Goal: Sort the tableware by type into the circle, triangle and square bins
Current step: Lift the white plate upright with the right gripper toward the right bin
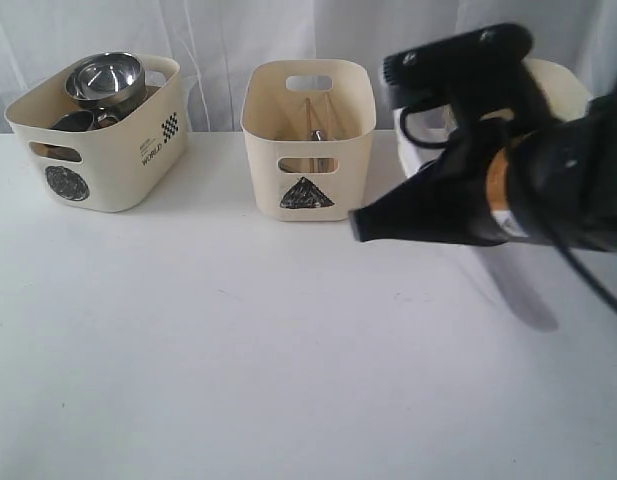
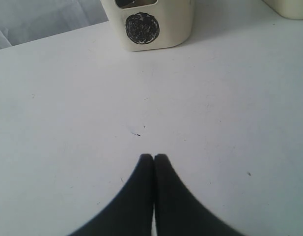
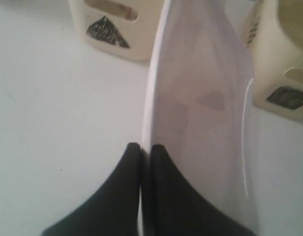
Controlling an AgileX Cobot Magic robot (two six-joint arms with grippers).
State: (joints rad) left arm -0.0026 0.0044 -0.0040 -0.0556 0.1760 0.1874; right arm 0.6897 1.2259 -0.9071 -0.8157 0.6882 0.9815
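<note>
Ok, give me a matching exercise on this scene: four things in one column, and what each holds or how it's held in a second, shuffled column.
1. cream plastic bin marked with a black circle
2. cream plastic bin marked with a black triangle
3. large white square plate
4. left hand

A. shut, holding nothing
B. contains thin wooden chopsticks and steel cutlery
C. pinched at its edge by the right hand
D. contains a steel bowl and steel mugs

Pairs: 1-D, 2-B, 3-C, 4-A

Cream triangle bin (image 1: 310,182); white plate (image 3: 205,108); checker label (image 1: 170,127).
</note>
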